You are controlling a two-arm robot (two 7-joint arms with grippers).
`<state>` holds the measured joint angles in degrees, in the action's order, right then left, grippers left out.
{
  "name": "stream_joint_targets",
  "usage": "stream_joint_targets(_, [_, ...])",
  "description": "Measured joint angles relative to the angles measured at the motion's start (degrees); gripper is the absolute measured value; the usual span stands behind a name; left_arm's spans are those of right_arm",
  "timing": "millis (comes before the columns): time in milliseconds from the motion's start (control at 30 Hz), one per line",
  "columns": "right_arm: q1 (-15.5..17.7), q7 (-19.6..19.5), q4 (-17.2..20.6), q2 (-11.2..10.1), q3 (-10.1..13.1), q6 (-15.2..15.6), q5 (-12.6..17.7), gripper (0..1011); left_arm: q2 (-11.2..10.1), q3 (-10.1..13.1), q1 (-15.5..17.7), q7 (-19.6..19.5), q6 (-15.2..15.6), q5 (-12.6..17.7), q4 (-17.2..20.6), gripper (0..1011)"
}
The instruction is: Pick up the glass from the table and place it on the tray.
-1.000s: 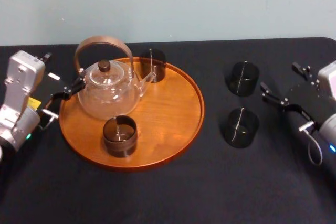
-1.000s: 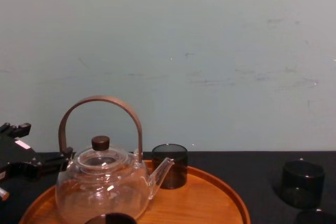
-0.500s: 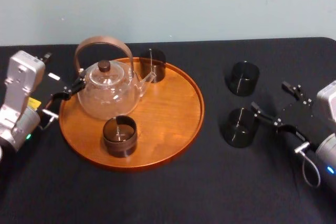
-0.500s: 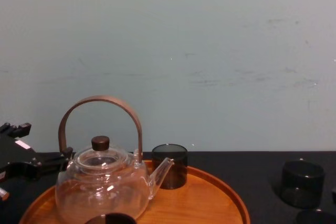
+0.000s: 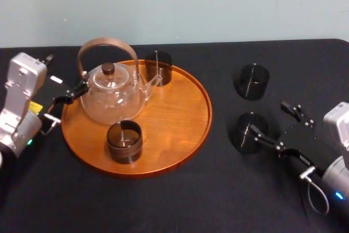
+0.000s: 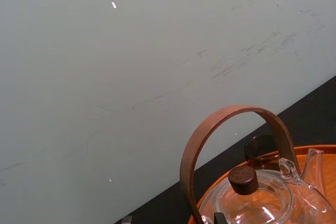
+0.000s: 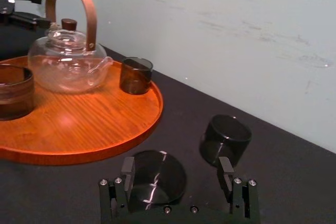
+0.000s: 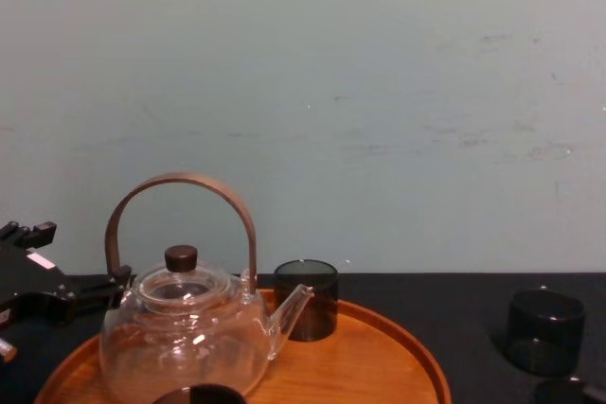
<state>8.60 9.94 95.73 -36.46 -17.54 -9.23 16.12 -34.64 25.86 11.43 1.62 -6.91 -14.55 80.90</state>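
Smoky dark glass is what matters here. In the head view the near glass (image 5: pixel 245 132) stands upright on the black desk (image 5: pixel 218 200), to the right of the tray (image 5: pixel 180 118) and clear of its rim. The far glass (image 5: pixel 252 81) stands behind it. The right tool (image 5: pixel 267 117) comes in from the right with its fingers spread wide and empty. One finger overlaps the near glass's right side and the other points toward the far glass. The left tool (image 5: pixel 65 75) is parked at the tray's left edge beside the teapot (image 5: pixel 112 99), fingers apart and holding nothing, so the right arm is plainly the nearer one.

The left wrist view looks past the teapot's bent wooden handle and lid knob, with a strip of tray rim beneath.

In the right wrist view the near glass (image 7: pixel 156 178) lies within the open span of the right tool (image 7: pixel 177 167), off-centre toward the finger away from the far glass (image 7: pixel 226 139). The tray (image 7: pixel 79 124) lies beyond.

In the chest view the far glass (image 8: pixel 543 330) stands on the desk, well right of the tray (image 8: pixel 379 366).

The glass's axis is vertical, so a side grip suits it. The tool probably needs to shift until the glass is centred before clenching, while keeping its outer finger off the far glass.
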Motion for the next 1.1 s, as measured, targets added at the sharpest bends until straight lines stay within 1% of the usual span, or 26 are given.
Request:
stream_joint_targets(200, [1.0, 0.9, 0.3, 0.4, 0.2, 0.4, -0.5, 1002, 0.0, 0.0, 0.0, 0.0, 0.0, 0.0, 0.0, 1009])
stream_joint_targets(400, [1.2, 1.8, 0.1, 1.1, 0.3, 1.0, -0.9, 1002, 0.0, 0.0, 0.0, 0.0, 0.0, 0.0, 0.0, 1009])
stream_joint_targets(1100, [0.7, 5.0, -3.0, 4.4, 1.1, 2.6, -2.4, 1002, 0.0, 0.0, 0.0, 0.0, 0.0, 0.0, 0.0, 1010])
